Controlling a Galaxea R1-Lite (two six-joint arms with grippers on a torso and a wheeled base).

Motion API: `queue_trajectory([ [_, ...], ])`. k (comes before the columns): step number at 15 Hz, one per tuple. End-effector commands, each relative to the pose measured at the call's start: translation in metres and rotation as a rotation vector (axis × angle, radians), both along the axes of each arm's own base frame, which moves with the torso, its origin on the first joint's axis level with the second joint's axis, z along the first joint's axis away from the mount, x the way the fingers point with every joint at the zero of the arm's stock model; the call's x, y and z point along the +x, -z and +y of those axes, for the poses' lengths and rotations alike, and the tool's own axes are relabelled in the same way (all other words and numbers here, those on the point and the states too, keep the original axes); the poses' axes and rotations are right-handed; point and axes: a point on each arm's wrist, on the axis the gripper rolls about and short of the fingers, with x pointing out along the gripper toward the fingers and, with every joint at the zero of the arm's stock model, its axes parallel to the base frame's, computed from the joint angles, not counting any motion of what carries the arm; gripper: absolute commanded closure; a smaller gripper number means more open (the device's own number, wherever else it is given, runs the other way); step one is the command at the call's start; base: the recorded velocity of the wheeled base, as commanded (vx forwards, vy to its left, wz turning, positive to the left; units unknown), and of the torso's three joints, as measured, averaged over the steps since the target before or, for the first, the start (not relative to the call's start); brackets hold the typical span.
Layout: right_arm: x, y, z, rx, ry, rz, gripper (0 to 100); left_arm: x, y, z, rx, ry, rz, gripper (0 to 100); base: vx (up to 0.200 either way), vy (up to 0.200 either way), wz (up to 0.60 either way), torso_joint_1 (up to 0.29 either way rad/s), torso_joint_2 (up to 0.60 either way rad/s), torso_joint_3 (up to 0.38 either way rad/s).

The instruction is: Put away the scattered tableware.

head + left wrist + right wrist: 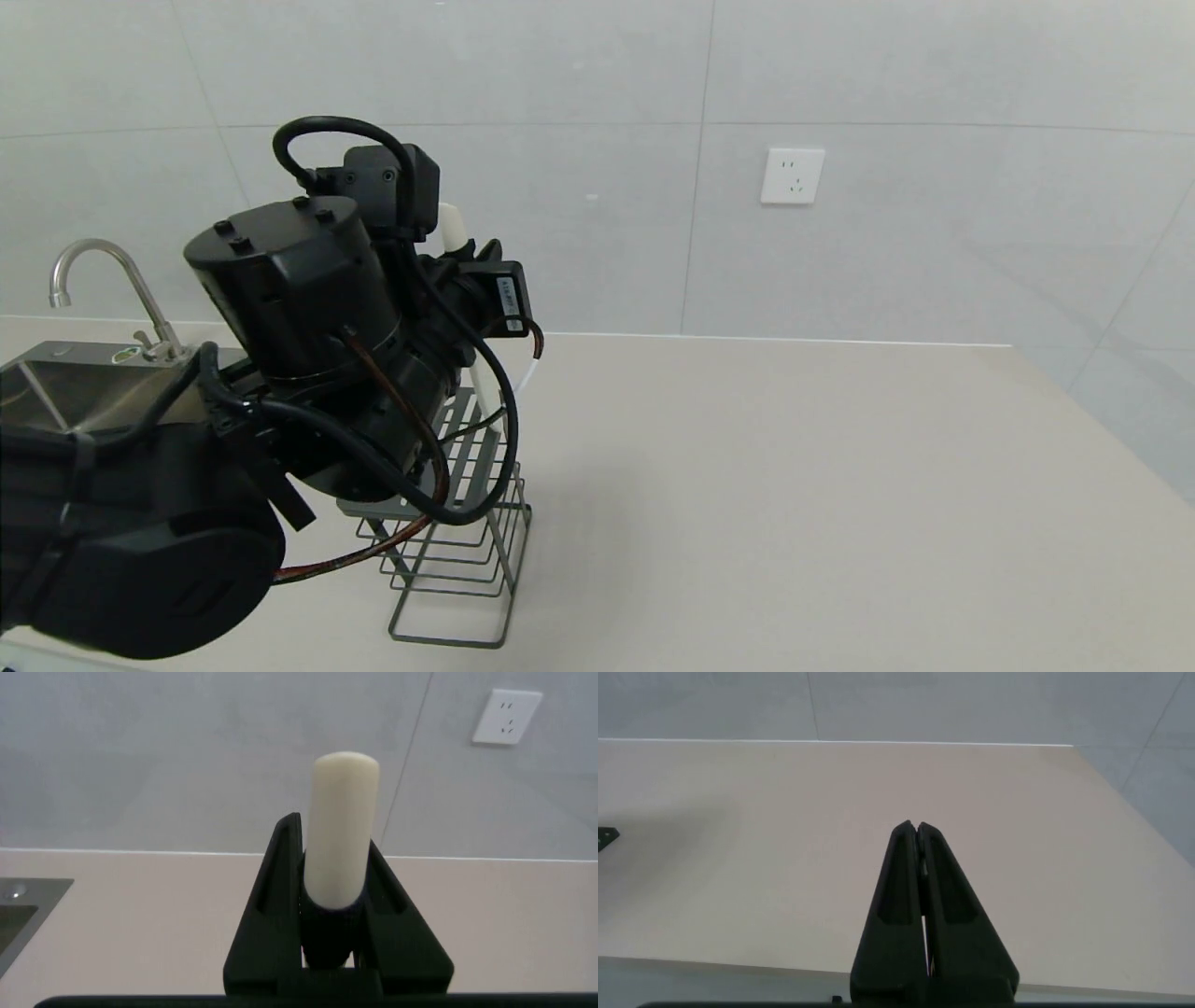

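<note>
Soft, even light keeps the scene bright, casting only a faint shadow on the countertop [794, 485] beside the wire rack [467, 579] and a sheen on the faucet [93, 254].

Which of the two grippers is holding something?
The left gripper: it is shut on a cream handle. The right gripper is shut, with nothing between its fingers.

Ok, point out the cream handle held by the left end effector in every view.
Head view: the cream handle pokes up out of the left end effector, left of centre.
Left wrist view: the handle stands dead centre, clamped upright.
Right wrist view: not in it.
Shared landmark: the countertop where its back edge meets the tiled wall.
</note>
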Motion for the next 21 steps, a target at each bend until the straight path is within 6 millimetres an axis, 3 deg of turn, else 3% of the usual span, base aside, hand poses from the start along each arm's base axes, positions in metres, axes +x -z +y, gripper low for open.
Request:
queue_trajectory([
  [1,0.0,0.0,0.0,0.0,0.0,0.004,100,0.002,-0.006,0.003,0.02,-0.016,-0.043,100,0.0,0.0,0.0,0.0,0.0,0.0],
  [6,0.0,0.0,0.0,0.0,0.0,0.002,100,0.004,-0.014,0.002,0.001,-0.008,-0.113,100,0.0,0.0,0.0,0.0,0.0,0.0],
  [10,0.0,0.0,0.0,0.0,0.0,0.004,100,-0.001,0.005,0.008,0.04,-0.007,-0.063,100,0.0,0.0,0.0,0.0,0.0,0.0],
  [21,0.0,0.0,0.0,0.0,0.0,0.004,100,-0.004,0.016,0.011,0.052,-0.008,-0.046,100,0.0,0.0,0.0,0.0,0.0,0.0],
])
